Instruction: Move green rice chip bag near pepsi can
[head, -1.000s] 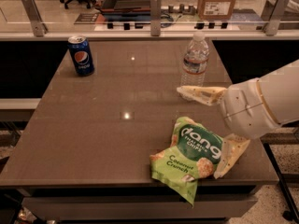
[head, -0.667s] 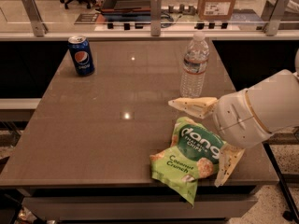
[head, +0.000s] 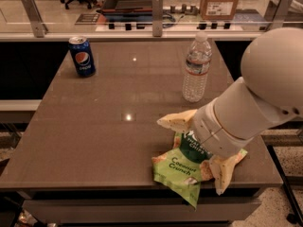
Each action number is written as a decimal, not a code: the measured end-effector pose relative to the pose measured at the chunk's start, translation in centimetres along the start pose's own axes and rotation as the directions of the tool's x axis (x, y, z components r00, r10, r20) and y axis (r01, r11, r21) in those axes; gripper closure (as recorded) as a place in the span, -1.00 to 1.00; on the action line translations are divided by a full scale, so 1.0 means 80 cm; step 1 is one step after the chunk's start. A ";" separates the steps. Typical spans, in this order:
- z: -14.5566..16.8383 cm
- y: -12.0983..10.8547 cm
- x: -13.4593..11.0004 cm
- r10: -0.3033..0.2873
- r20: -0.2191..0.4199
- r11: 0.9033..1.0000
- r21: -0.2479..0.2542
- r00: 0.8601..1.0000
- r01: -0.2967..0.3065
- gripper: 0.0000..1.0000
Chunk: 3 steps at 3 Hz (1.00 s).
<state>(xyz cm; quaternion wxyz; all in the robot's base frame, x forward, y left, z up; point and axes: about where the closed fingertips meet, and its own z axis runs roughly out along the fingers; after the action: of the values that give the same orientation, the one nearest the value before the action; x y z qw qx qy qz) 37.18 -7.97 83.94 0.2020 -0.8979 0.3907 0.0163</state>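
Observation:
The green rice chip bag (head: 176,170) lies flat near the table's front right edge, its "Coconut Crunch" text showing. My gripper (head: 199,148) reaches in from the right and sits over the bag's upper part, hiding the logo. It is open, with one cream finger (head: 177,121) at the bag's far side and the other (head: 222,174) at its near right side. The pepsi can (head: 82,56) stands upright at the table's far left corner, far from the bag.
A clear plastic water bottle (head: 196,70) stands upright just behind the gripper. The brown table (head: 94,141) ends short of the bag's near corner, which sticks out past the edge. A glass rail with metal posts (head: 157,13) runs behind the table.
My arm has moved left and lower over the bag, and now covers its logo. The fingers straddle the bag more closely. The bag, can and bottle have not moved.

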 end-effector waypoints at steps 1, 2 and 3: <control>0.000 0.003 0.010 0.015 -0.039 1.000 -0.017 0.999 -0.016 -0.65; 0.000 0.003 0.009 0.013 -0.040 1.000 -0.018 0.999 -0.014 -0.17; 0.000 0.002 0.008 0.011 -0.041 1.000 -0.018 0.999 -0.012 0.28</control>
<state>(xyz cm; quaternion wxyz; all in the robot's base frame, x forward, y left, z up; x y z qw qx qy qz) 37.49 -8.53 83.78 0.1857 -0.8975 0.3999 0.0027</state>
